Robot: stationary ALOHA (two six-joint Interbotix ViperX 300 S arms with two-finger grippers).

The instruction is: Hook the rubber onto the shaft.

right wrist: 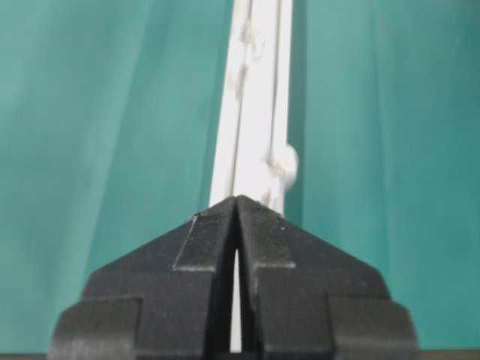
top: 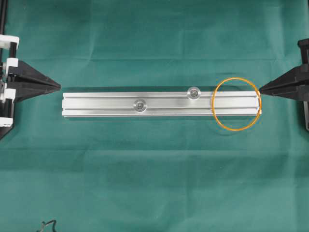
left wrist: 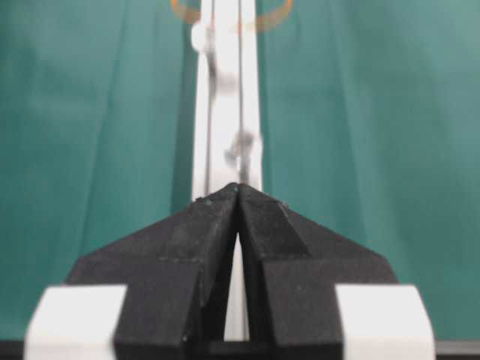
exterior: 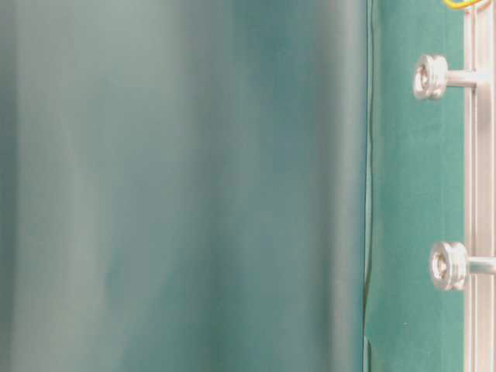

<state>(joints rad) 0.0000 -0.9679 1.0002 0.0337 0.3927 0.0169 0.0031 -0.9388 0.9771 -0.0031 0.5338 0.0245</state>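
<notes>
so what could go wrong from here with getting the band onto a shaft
1. The rubber band lies flat across the rail, thin and flush, so the shut right tool may slip off it or pinch only metal.
2. The two shafts have wide heads; the band could snag or spring off while being stretched over one.

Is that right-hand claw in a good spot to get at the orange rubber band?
Probably yes. The right gripper, shut, sits just off the rail end where the rubber band lies draped, with nothing between them. It would have to open first.
</notes>
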